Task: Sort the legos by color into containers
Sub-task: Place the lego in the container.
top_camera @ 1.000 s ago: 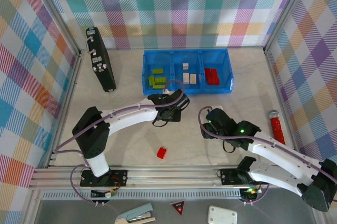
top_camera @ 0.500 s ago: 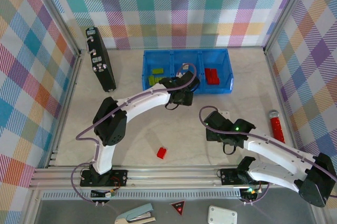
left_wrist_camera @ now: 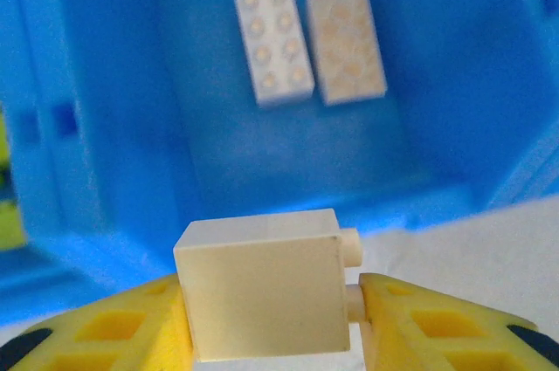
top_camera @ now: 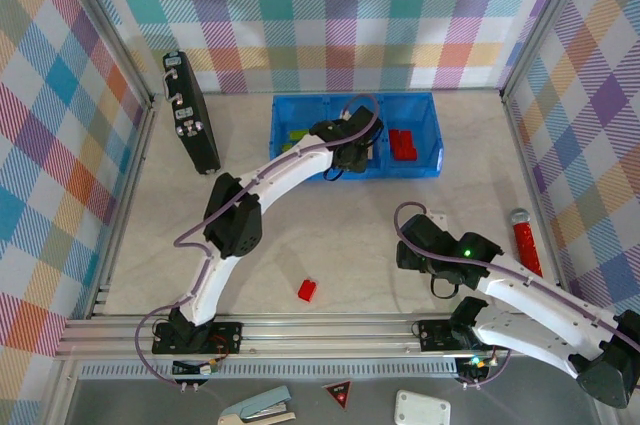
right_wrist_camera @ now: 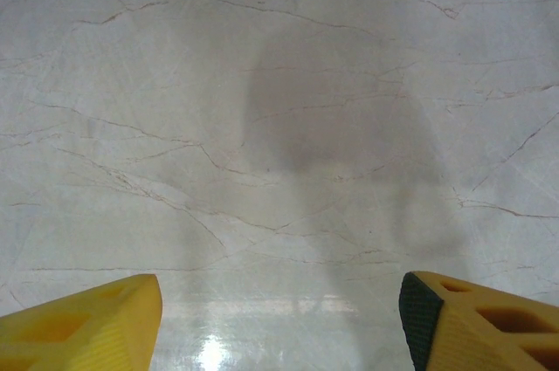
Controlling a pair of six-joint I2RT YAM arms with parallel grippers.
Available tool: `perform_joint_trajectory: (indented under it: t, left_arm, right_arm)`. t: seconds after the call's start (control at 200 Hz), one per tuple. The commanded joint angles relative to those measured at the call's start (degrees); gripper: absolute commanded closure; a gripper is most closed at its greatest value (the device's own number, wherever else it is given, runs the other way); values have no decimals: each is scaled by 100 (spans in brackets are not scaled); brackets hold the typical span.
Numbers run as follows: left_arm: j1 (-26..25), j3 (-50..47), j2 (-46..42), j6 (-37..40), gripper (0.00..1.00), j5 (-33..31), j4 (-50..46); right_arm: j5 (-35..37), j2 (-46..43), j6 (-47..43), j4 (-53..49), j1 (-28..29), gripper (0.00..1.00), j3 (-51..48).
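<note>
While my left claw (left_wrist_camera: 271, 336) clenches a cream brick (left_wrist_camera: 260, 288) above the blue tray (left_wrist_camera: 218, 170), my right claw (right_wrist_camera: 279, 319) gapes empty and one red brick (top_camera: 307, 290) lies unsorted at the table's (top_camera: 300, 235) six o'clock.

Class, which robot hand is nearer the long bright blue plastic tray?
Left. The left hand, gripping a cream plastic brick, hovers at the blue tray's middle compartment; the right hand hangs over the table, well short of it.

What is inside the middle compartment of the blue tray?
Two cream bricks lie side by side on its floor. From above, the left arm covers it, and the held cream brick in the left tool hides part of its near wall.
</note>
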Motion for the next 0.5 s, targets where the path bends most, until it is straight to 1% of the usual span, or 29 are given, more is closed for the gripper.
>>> perform_joint_trajectory:
  t: [0.0, 0.175, 0.495]
  left_arm:
    - [97, 486, 344, 188, 51, -481, -71]
    - [135, 587, 496, 188, 51, -663, 231]
    - [144, 586, 671, 428, 51, -1024, 620]
  right_arm:
    - [-84, -36, 69, -174, 1, 27, 27]
    - [-98, -42, 16, -182, 1, 27, 50]
    - [-101, -170, 47, -146, 1, 27, -12]
